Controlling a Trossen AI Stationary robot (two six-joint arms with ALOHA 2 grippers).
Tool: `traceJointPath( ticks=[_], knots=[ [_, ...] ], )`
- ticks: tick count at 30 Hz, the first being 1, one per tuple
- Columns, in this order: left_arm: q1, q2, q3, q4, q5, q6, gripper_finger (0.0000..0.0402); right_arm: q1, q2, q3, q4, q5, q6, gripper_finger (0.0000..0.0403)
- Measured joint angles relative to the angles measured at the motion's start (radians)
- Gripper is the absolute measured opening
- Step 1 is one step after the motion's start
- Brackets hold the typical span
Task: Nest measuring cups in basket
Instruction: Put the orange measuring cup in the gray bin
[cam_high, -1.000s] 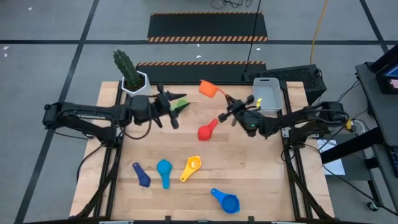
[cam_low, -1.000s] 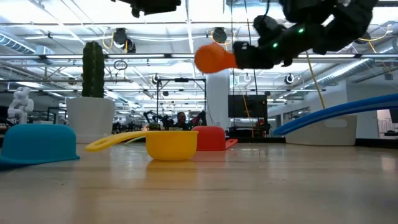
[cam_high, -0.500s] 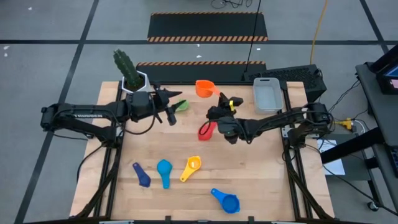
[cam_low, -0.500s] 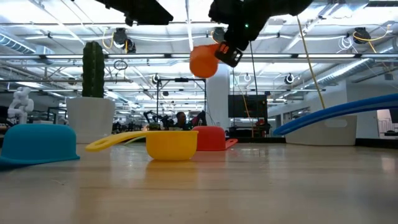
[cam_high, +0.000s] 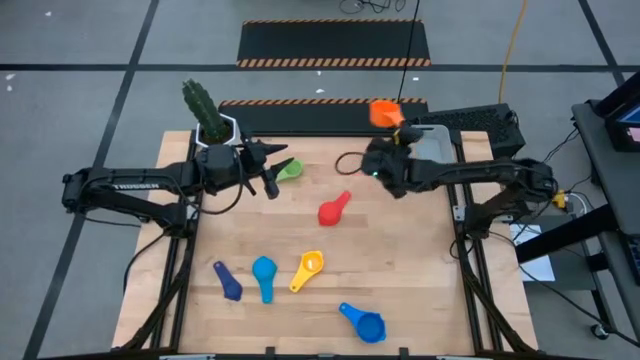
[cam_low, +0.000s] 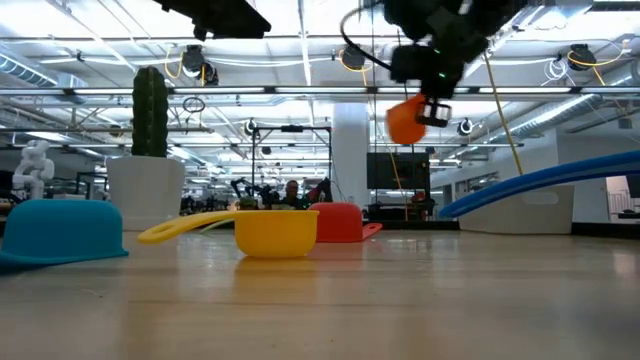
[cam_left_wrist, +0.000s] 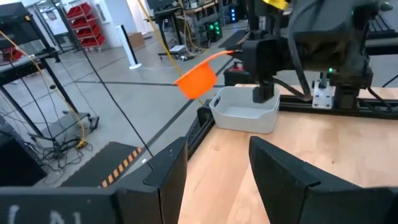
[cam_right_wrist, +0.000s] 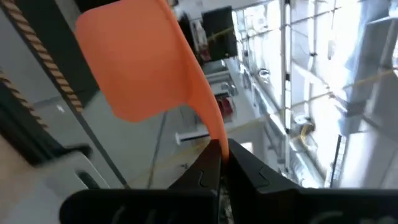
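My right gripper (cam_high: 393, 130) is shut on the orange measuring cup (cam_high: 383, 112), raised high beside the grey-blue basket (cam_high: 432, 152) at the table's far right. The left wrist view shows the orange cup (cam_left_wrist: 197, 79) above and left of the basket (cam_left_wrist: 245, 112). My left gripper (cam_left_wrist: 214, 146) is open and held high, with nothing between its fingers. In the high view the green cup (cam_high: 289, 170) shows at its fingertips. Red (cam_high: 333, 208), yellow (cam_high: 308, 270), light blue (cam_high: 264, 275), dark blue (cam_high: 227, 280) and blue (cam_high: 363, 322) cups lie on the table. My right gripper pinches the free end of the orange cup's flat handle (cam_right_wrist: 215, 138) between its two fingertips. The fingers reach out about level toward the table's far edge, along the handle. The cup sticks out beyond them, tilted and lifted well clear of the table.
A white pot with a cactus (cam_high: 210, 115) stands at the far left corner, close behind my left arm. A black block (cam_high: 470, 125) sits behind the basket. The near cups lie spread across the table's front half, with bare wood between them and the red cup.
My right gripper has swung from mid-table toward the far right, up beside the basket, and rolled its wrist. The orange cup has gone with it, staying clear of the table. The other cups have kept their places.
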Motion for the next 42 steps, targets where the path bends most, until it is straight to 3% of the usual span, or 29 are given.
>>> traceJointPath(
  ticks=[3,7,15,18,21,24,28,33,42],
  knots=[
    [0.000,0.000,0.000,0.000,0.000,-0.003,0.0177,0.014,-0.074,-0.088,0.005,-0.002,0.001,0.0000],
    [0.000,0.008,0.000,0.030,0.000,-0.003,0.0177,0.068,-0.172,-0.204,0.050,-0.002,0.137,0.0000],
    [0.000,0.072,0.000,0.161,0.081,0.008,0.0177,0.253,-0.207,-0.377,0.512,-0.087,0.203,0.0000],
    [0.000,0.105,0.000,0.220,0.146,0.022,0.0177,0.295,-0.183,-0.408,0.606,-0.191,0.284,0.0000],
    [0.000,0.130,0.000,0.250,0.201,0.041,0.0177,0.318,-0.155,-0.411,0.612,-0.340,0.386,0.0000],
    [0.000,0.131,0.000,0.233,0.227,0.053,0.0177,0.334,-0.132,-0.412,0.612,-0.414,0.422,0.0000],
    [0.001,0.115,0.000,0.146,0.235,0.086,0.0177,0.358,-0.124,-0.412,0.612,-0.442,0.452,0.0000],
    [0.001,0.115,0.000,0.034,0.332,0.183,0.0177,0.372,-0.136,-0.412,0.630,-0.508,0.464,0.0000],
    [-0.002,0.164,0.002,0.039,0.384,0.279,0.0177,0.396,-0.161,-0.412,0.688,-0.585,0.437,0.0000]
  ],
)
